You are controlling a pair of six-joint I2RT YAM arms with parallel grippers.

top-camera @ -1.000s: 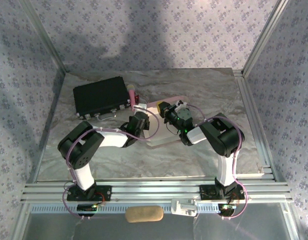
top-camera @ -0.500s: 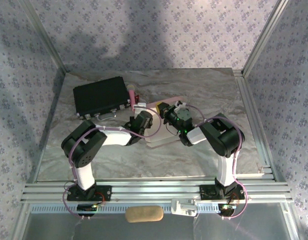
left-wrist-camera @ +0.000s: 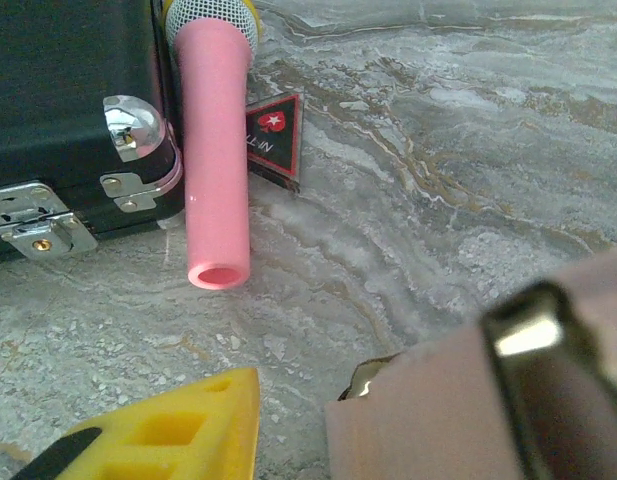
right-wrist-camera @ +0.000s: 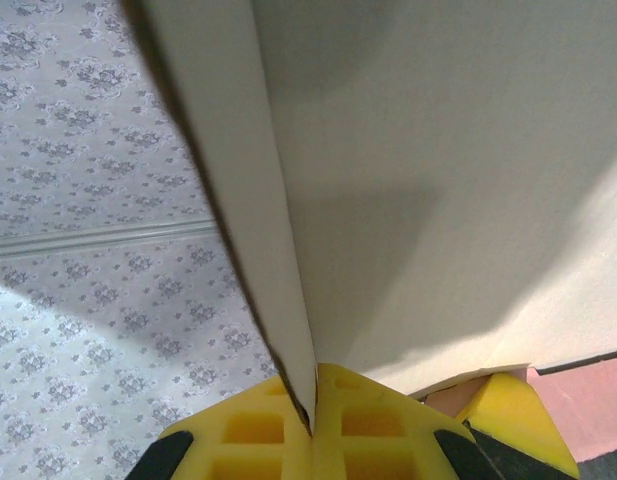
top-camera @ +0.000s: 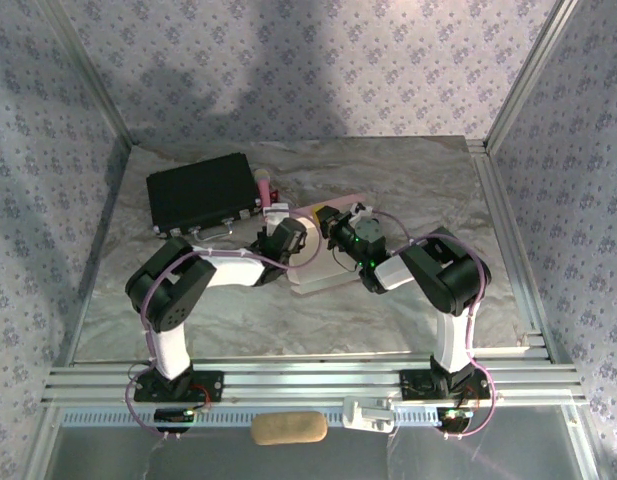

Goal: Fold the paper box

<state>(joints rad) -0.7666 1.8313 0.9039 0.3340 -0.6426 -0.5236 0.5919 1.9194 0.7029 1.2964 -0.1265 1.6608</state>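
The paper box (top-camera: 320, 272) lies mid-table, pale pink outside and white inside. My right gripper (top-camera: 330, 222) is over it, and in the right wrist view its yellow fingers (right-wrist-camera: 248, 430) are shut on the edge of an upright white wall of the box (right-wrist-camera: 438, 180). My left gripper (top-camera: 290, 237) is at the box's left end. In the left wrist view one yellow finger (left-wrist-camera: 178, 430) stands apart from a pink flap of the box (left-wrist-camera: 438, 420), with bare table between them. The flap hides the other finger.
A black case (top-camera: 201, 192) with metal latches (left-wrist-camera: 38, 225) sits at the back left. A pink microphone (left-wrist-camera: 218, 150) lies against its right side beside a small dark triangular tag (left-wrist-camera: 275, 135). The marbled tabletop (left-wrist-camera: 458, 150) stretches beyond; patterned walls enclose it.
My left gripper has shifted only a little, still at the box's left end, and its jaws have parted. The right gripper keeps its hold, unmoved.
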